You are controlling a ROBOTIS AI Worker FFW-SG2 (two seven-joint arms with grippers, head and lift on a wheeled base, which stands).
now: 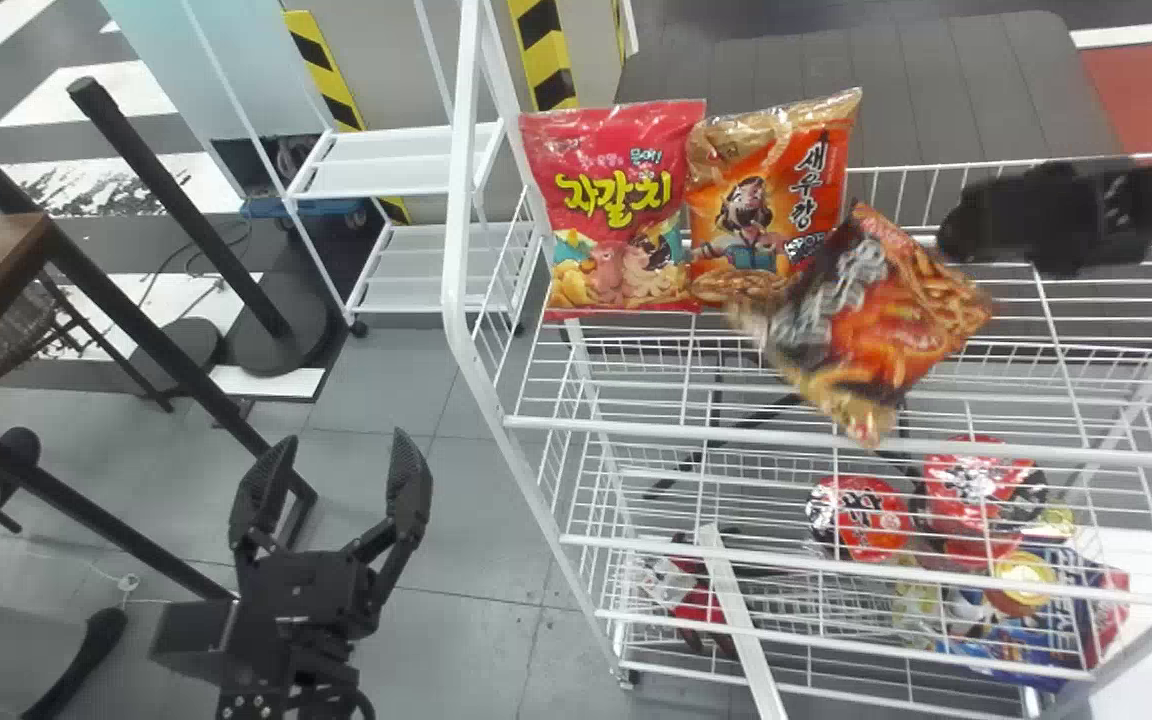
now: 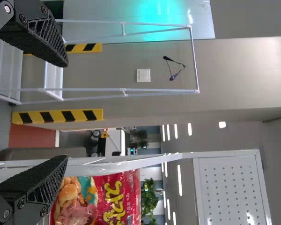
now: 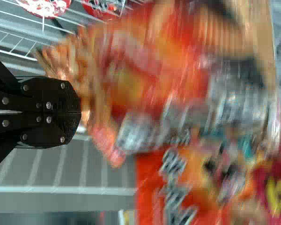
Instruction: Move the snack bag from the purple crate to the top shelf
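At the right of the head view my right gripper is shut on a corner of the orange and black snack bag, which is held tilted above the rack's top shelf. In the right wrist view the snack bag is blurred beyond the tips of the right gripper, whose fingers are together. My left gripper stands open over the floor, left of the rack; in the left wrist view the left gripper has nothing between its fingers.
A pink bag and an orange bag stand side by side at the top shelf's left end. Red bowls and other packages lie lower in the white wire rack. Black-framed furniture is at the left.
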